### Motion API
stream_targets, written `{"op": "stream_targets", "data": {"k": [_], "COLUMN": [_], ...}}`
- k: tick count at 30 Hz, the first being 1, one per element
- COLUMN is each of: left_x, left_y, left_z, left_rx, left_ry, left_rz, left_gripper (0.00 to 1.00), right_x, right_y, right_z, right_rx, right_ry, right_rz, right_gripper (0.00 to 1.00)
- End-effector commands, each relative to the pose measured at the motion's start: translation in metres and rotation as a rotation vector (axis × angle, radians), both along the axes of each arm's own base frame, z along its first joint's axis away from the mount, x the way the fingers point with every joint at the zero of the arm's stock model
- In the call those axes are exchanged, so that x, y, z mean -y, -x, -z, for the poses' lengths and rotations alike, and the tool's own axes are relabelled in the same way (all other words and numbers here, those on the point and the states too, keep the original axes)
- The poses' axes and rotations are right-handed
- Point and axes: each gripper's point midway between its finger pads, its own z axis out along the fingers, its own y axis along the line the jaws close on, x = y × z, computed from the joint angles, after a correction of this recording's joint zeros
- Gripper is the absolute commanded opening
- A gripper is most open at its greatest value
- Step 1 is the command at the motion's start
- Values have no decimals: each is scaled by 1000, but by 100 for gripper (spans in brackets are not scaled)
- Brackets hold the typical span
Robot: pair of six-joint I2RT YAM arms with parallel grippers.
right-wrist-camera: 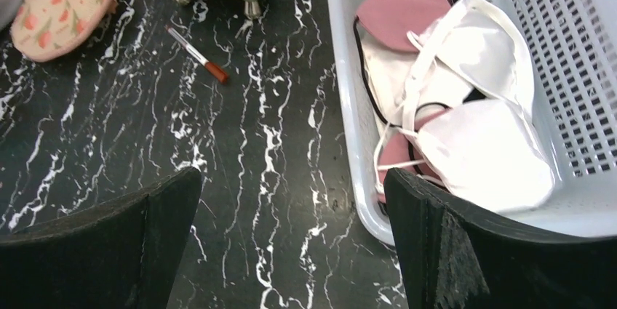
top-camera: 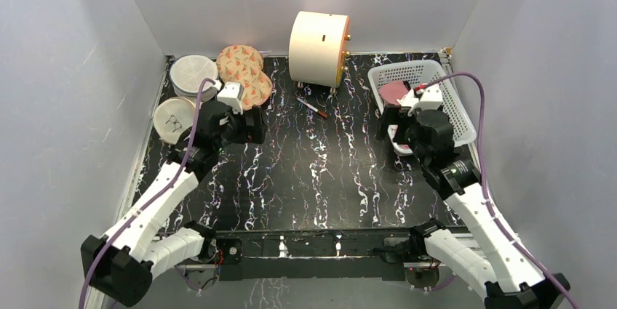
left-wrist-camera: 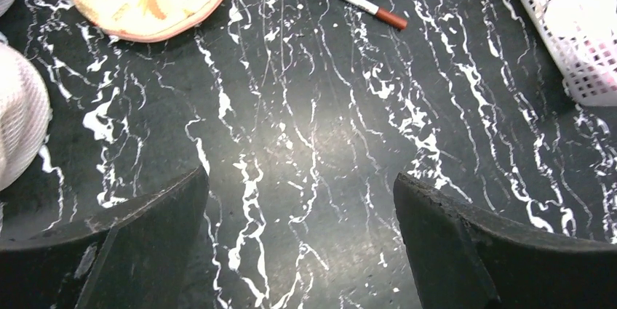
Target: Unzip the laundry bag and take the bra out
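The laundry bag [top-camera: 190,74], a round white-grey mesh pouch, lies shut at the back left. I see nothing pink in it. My left gripper [top-camera: 256,127] is to its right, open and empty over the bare table, as the left wrist view [left-wrist-camera: 300,178] also shows. Rose-pink and white bra cups [right-wrist-camera: 404,11] with thin straps lie heaped in the white basket [right-wrist-camera: 342,91]; they show pink from above [top-camera: 395,92]. I cannot tell whether they are one garment or more. My right gripper [right-wrist-camera: 291,178] is open and empty beside the basket's left wall [top-camera: 393,134].
An orange patterned pouch [top-camera: 244,73] and a cream pouch with a spectacles mark [top-camera: 173,120] lie by the laundry bag. A large cream drum [top-camera: 319,46] stands at the back. A pen [top-camera: 313,108] lies in front of it. White mesh [left-wrist-camera: 18,127] shows at the left wrist view's edge.
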Motion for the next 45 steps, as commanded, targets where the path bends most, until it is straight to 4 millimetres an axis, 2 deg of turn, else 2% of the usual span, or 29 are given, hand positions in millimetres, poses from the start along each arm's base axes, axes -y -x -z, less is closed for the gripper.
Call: {"op": "stream_targets", "data": {"k": [1, 6, 13, 17, 23, 25, 29, 36, 39, 42, 45], "left_x": [18, 28, 27, 23, 15, 7, -9, -6, -23, -63, -109], "left_y": [-15, -29, -39, -44, -60, -69, -99, -158, -175, -185, -182], "left_z": [-22, -25, -13, -3, 31, 40, 47, 51, 42, 28, 14], "left_rx": [-8, -37, -102, -159, -290, -322, -351, -358, -321, -278, -242], "left_ry": [65, 80, 67, 19, -138, -200, -239, 3, -21, -58, -103], "left_rz": [-6, -23, -88, -124, -140, -158, -225, -211, -265, -401, -565], "left_gripper": [98, 98, 98, 98, 98, 98, 98, 98, 98, 98, 98], "right_x": [-10, -24, -38, -43, -49, -53, -60, -61, -59, -57, -58], "right_y": [-20, -33, -40, -42, -45, -45, -43, -34, -30, -26, -24], "right_z": [-48, -52, -44, -30, -8, -6, -5, -4, -6, -5, -3], "right_rx": [93, 68, 28, -22, -113, -134, -160, -171, -170, -168, -168], "right_ry": [-82, -104, -147, -147, -126, -125, -127, -139, -143, -147, -155], "right_rz": [43, 34, 19, 12, 5, -13, -50, -73, -72, -68, -70], "right_gripper": [98, 98, 98, 98, 98, 98, 98, 98, 98, 98, 98]}}
